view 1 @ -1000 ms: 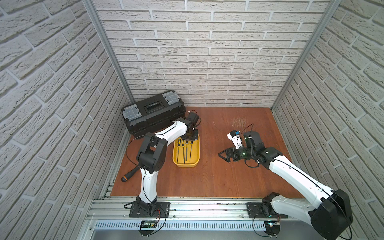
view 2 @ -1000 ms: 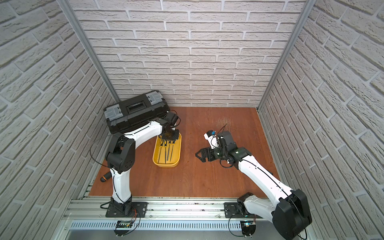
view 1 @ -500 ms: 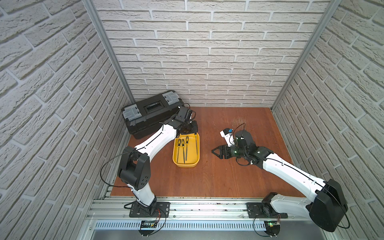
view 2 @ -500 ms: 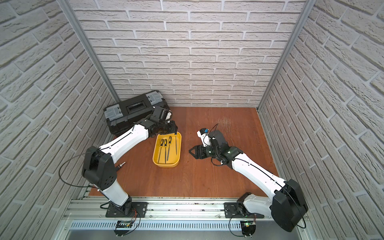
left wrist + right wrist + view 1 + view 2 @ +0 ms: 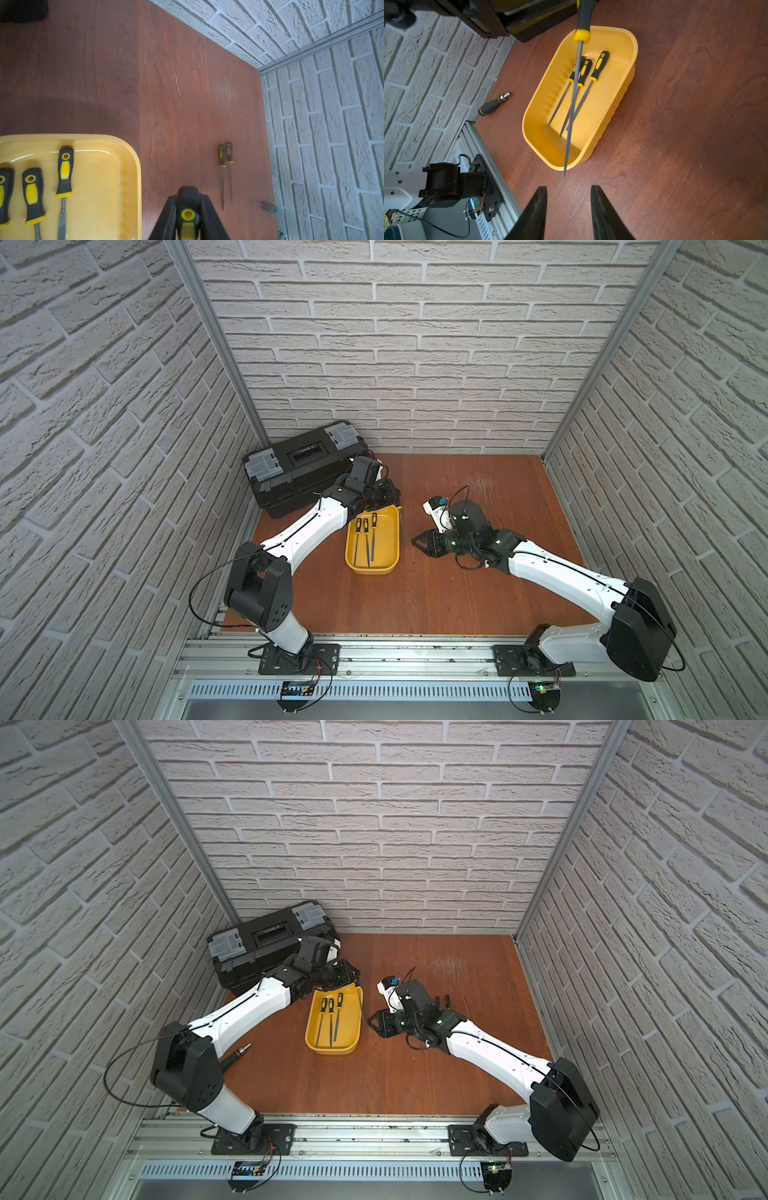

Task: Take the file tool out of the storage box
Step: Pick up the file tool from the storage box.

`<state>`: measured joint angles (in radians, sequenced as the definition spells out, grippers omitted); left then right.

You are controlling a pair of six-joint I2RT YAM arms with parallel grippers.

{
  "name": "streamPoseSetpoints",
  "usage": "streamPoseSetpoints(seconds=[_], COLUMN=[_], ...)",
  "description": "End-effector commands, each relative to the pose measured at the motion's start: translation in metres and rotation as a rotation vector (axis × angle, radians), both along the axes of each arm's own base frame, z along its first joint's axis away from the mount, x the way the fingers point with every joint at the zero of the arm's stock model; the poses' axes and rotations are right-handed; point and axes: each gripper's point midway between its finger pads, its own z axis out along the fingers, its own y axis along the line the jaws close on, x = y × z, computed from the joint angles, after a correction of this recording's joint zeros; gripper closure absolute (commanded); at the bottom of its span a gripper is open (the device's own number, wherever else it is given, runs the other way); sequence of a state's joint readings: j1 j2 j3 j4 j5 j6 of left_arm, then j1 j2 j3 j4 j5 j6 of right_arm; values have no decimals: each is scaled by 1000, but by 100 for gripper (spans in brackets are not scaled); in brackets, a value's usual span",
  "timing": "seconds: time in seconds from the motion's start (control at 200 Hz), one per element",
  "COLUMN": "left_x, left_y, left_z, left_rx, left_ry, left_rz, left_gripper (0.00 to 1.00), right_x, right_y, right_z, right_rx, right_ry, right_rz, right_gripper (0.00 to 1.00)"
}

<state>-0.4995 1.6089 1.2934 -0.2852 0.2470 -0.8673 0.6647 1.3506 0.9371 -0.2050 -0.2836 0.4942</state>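
One file point(image 5: 574, 93) is clear of the storage box point(image 5: 612, 83). Your left gripper point(image 5: 188, 199) is clenched on its handle only, and the blade slants above the box toward your right gripper point(image 5: 568, 188) (jaws apart, empty). Likely risks: the thin blade pivots in that end grip, its tip snags the box rim, or a release here drops it into the box. The box holds three files point(image 5: 584, 71); two files point(image 5: 225, 164) lie out on the table point(image 5: 675, 124).

Yellow storage box point(image 5: 612, 97), three files point(image 5: 599, 66) inside, fourth file point(image 5: 572, 108) aloft
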Motion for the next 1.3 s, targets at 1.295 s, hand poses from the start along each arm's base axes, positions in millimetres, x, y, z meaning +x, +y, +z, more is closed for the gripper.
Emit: streamPoseSetpoints(seconds=[1.295], left_x=[-1], left_y=[-16], left_z=[15], left_rx=[-125], left_ry=[-9], left_rz=[-30], left_gripper=[71], right_x=[23], right_y=[17], right_z=[0], right_rx=[-27], right_ry=[-59], right_rz=[-23], right_gripper=[97])
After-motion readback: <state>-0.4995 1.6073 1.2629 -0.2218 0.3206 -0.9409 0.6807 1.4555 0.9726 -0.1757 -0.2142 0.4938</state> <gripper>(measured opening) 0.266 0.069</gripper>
